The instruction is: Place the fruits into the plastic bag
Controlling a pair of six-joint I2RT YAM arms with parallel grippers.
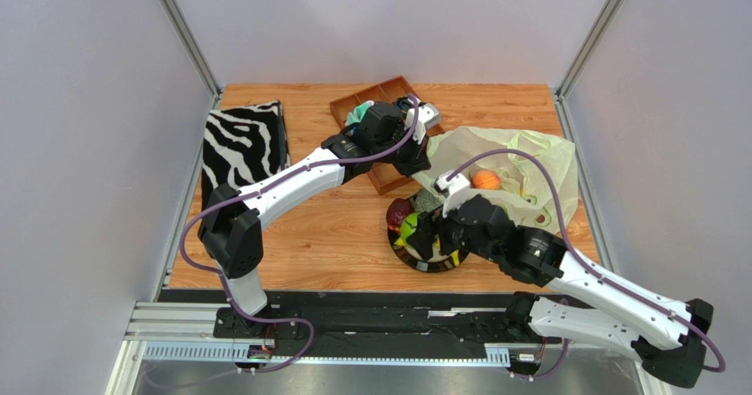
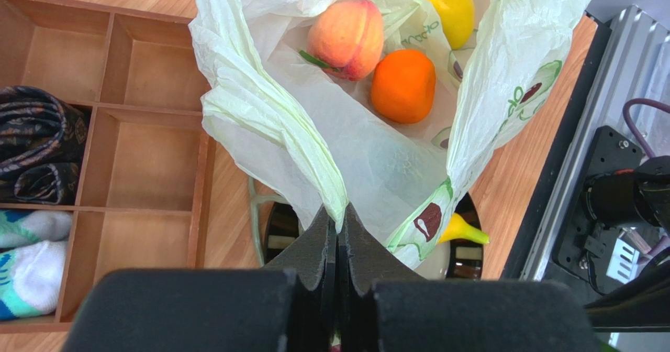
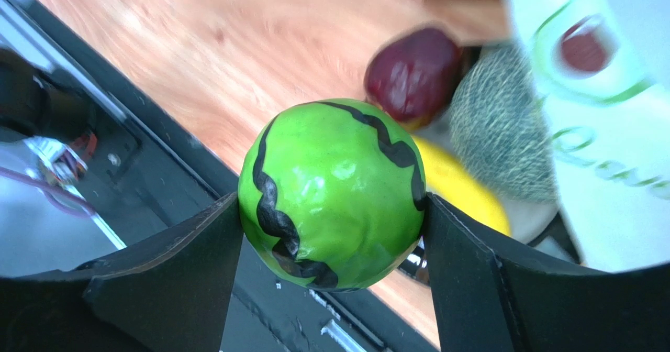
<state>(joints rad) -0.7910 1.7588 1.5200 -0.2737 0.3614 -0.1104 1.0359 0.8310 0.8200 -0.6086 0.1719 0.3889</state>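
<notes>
The pale green plastic bag point(image 2: 377, 163) lies open at the right of the table. My left gripper point(image 2: 338, 226) is shut on its gathered rim and holds the mouth up. Inside lie a peach point(image 2: 347, 38), an orange point(image 2: 403, 86) and a yellow oblong fruit point(image 2: 448, 2). My right gripper point(image 3: 332, 203) is shut on the small striped green ball point(image 3: 334, 193), clear of the dark plate point(image 1: 406, 252). On that plate sit the dark red apple point(image 3: 414, 72), the netted melon point(image 3: 499, 124) and a yellow fruit point(image 3: 460, 191). A banana tip point(image 2: 462, 231) pokes out below the bag.
A wooden divided tray point(image 2: 118, 93) holding dark cloth rolls point(image 2: 35, 144) and white-teal rolls point(image 2: 31, 258) sits just left of the bag. The zebra-striped box point(image 1: 243, 144) stands at the far left. The black rail point(image 1: 353, 324) runs along the table's near edge.
</notes>
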